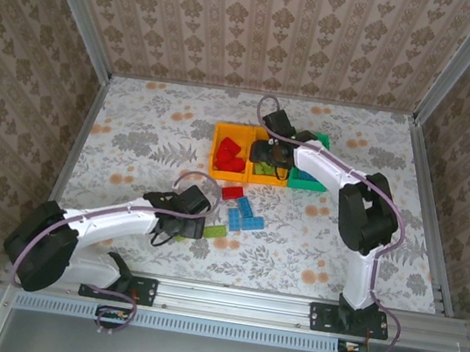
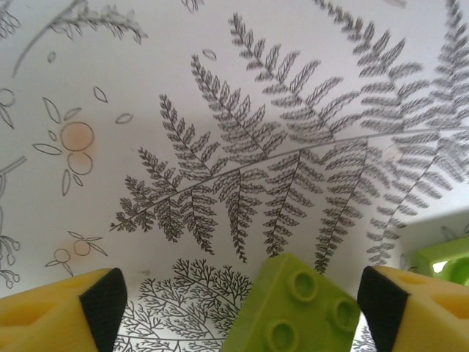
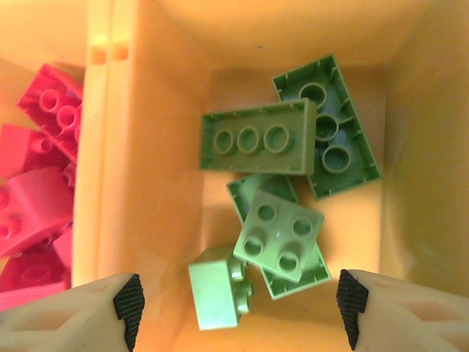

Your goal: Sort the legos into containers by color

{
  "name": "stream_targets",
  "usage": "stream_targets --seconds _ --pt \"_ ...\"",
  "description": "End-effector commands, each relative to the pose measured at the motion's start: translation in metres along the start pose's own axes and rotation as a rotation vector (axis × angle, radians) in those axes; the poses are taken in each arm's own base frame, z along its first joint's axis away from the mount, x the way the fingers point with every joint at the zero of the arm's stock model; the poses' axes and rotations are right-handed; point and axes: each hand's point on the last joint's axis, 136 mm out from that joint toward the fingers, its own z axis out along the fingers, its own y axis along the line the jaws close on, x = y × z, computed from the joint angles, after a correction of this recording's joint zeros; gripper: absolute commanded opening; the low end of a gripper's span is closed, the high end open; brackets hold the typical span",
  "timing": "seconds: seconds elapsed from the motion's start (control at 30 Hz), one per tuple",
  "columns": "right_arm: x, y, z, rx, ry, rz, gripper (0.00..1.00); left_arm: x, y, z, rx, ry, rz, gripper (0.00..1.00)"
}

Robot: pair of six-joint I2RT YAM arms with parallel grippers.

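Three containers stand in a row: an orange-yellow bin [image 1: 221,130] with red legos [image 1: 229,153], a middle orange-yellow bin [image 1: 268,181] and a green bin [image 1: 321,141]. My right gripper [image 1: 264,156] hangs open over the middle bin [image 3: 146,110]; below it lie several green legos, among them a small lime brick [image 3: 218,297] on its side. My left gripper [image 2: 242,308] is open low over the table. A lime brick [image 2: 293,308] lies between its fingers, close to the right fingertip [image 2: 381,304] and far from the left one. From above, this brick [image 1: 215,231] is mostly hidden under the left gripper [image 1: 199,226].
Loose legos lie in front of the bins: a red one [image 1: 232,192] and blue ones [image 1: 244,206] [image 1: 252,223]. Another lime piece [image 2: 447,260] is at the right edge of the left wrist view. Red bricks [image 3: 37,198] fill the neighbouring bin. Metal rails and papered walls enclose the table.
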Motion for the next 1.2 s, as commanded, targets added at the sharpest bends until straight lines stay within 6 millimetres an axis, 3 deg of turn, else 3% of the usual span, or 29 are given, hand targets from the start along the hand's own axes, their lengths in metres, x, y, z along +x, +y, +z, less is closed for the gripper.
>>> stream_targets --seconds 0.0,0.27,0.47,0.77,0.97,1.17 --pt "-0.006 0.014 -0.032 -0.075 -0.053 0.020 0.76 0.015 0.003 0.007 -0.013 0.063 0.021 0.85" --pt "-0.011 0.013 -0.059 -0.095 -0.098 0.020 0.77 0.017 0.002 0.006 0.006 0.059 0.003 0.84" --pt "-0.006 0.010 -0.060 -0.092 -0.094 0.022 0.77 0.023 0.015 0.001 -0.058 0.083 -0.025 0.86" --pt "-0.006 0.013 -0.064 -0.116 -0.106 0.018 0.77 0.020 0.028 -0.021 -0.073 0.045 -0.193 1.00" --pt "-0.001 0.011 -0.061 -0.123 -0.114 0.015 0.77 0.027 0.014 -0.010 0.018 0.085 -0.356 1.00" --pt "0.002 0.012 -0.059 -0.139 -0.115 0.010 0.78 0.033 0.022 -0.005 0.009 0.100 -0.492 1.00"
